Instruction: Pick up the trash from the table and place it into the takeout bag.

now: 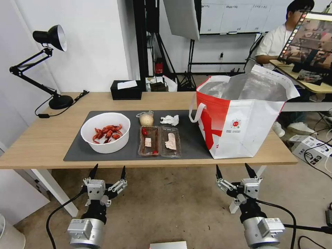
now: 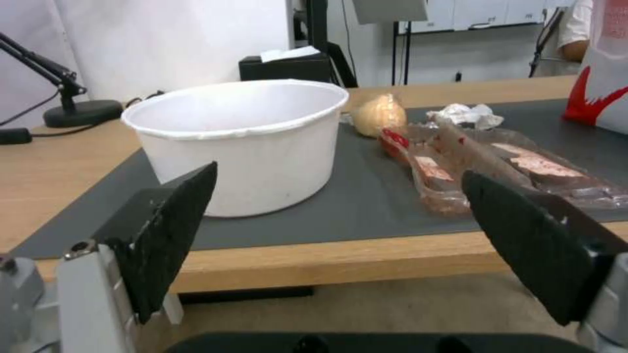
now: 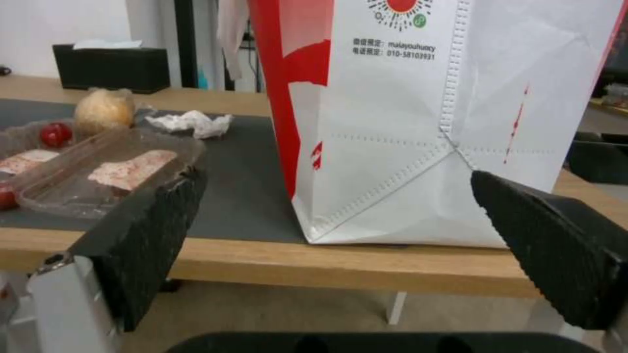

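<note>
Nearest to me, my left hand is held in front of the counter's front edge, higher than the top, its fingers spread wide and holding nothing; from its wrist camera the same left hand points at the bowl. My right hand sits level with it, also in front of the front edge and higher than the top, fingers equally wide apart and empty; in its wrist view that right hand faces the bag's lower corner.

Taking the mat as my landmark: the bowl stands on its left part, with red shells in the bottom. Just right of the bowl, at the mat's middle near its front edge, two clear trays lie side by side and touching. I see red bits and a pale scrap in the left tray, and a pale scrap in the right tray. Behind the left tray sits the wrapped ball; right of that ball, behind the right tray, lies the tissue. All of these are apart from both hands.

On the mat's right end stands the bag, upright, its mouth open and the foil lining showing, one corner reaching past the mat onto bare wood. Beyond the mat's far edge a black box sits on the counter, and off its far left corner is a lamp.
</note>
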Available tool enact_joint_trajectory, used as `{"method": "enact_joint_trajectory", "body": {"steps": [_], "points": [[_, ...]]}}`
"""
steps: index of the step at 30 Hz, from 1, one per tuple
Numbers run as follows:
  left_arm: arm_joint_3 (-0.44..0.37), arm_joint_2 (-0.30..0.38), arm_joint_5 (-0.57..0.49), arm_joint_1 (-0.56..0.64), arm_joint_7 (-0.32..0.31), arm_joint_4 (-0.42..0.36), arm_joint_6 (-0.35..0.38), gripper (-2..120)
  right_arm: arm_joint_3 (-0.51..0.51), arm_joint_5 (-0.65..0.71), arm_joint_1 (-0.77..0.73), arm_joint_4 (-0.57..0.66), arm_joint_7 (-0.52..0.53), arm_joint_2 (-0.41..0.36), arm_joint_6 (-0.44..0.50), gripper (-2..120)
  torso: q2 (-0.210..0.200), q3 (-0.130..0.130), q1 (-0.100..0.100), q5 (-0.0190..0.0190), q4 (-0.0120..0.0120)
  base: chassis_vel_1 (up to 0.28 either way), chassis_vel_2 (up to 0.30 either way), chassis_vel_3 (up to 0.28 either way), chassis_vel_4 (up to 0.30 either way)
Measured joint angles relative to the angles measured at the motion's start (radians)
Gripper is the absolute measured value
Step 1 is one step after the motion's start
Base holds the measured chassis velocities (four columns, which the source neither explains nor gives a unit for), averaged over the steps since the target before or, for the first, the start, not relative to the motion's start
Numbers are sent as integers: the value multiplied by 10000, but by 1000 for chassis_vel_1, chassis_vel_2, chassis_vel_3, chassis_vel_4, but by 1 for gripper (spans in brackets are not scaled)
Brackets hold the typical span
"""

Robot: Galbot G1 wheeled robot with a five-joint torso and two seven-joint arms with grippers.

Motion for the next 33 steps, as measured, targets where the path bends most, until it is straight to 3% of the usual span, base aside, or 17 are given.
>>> {"method": "enact_joint_trajectory", "body": {"steps": [23, 26, 28, 30, 33], "points": [[0, 3, -29, -28, -11, 10, 0, 100, 3, 42, 56, -24, 0, -85, -1, 100, 1, 0, 0, 0, -1, 0, 0, 0, 0], [2, 45, -252, -201, -100, 91, 0, 100, 47, 298, 352, -166, 45, -507, -56, 100, 1, 0, -1, 1, 1, 0, 0, 0, 0], [11, 237, -1167, -988, -502, 457, -2, 100, 156, 861, 1028, -469, 160, -1415, -219, 100, 1, 1, 0, 1, 1, 0, 0, 0, 0], [14, 285, -1398, -1181, -600, 543, -6, 100, 180, 1000, 1186, -541, 186, -1629, -258, 100, 0, 1, 0, 1, 0, 0, 0, 0, 0], [27, 540, -2614, -2208, -1124, 1025, -66, 100, 322, 1742, 2071, -939, 331, -2830, -463, 100, -2, 2, 1, 1, -1, 0, 0, 0, 0]]}}
